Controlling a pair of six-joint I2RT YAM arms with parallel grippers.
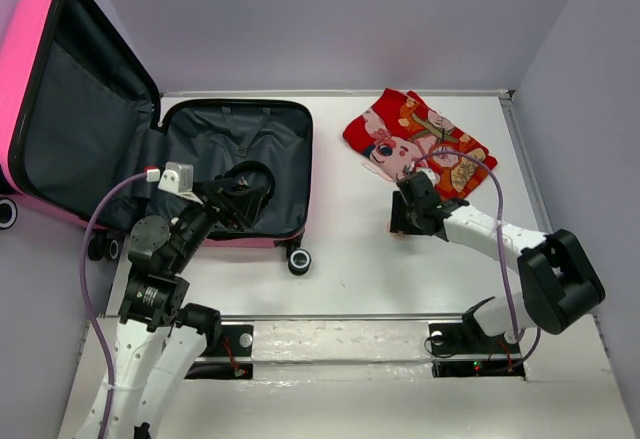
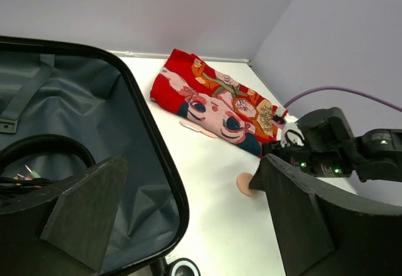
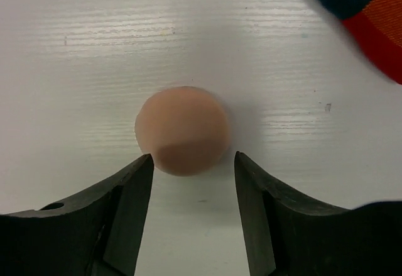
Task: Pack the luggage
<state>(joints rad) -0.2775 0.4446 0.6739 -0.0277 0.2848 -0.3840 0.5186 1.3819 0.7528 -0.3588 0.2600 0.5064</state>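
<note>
Right gripper (image 3: 193,166) has its jaws partly apart and empty, straddling the near edge of a small peach ball (image 3: 182,130) on the table (image 1: 350,259). It should reach forward until the ball sits centred between them, then close gently so it cannot squirt out. The luggage (image 1: 250,129) lies open well to that gripper's left, lid propped up, with the left gripper (image 2: 185,175) spread wide and empty over its lower shell.
</note>
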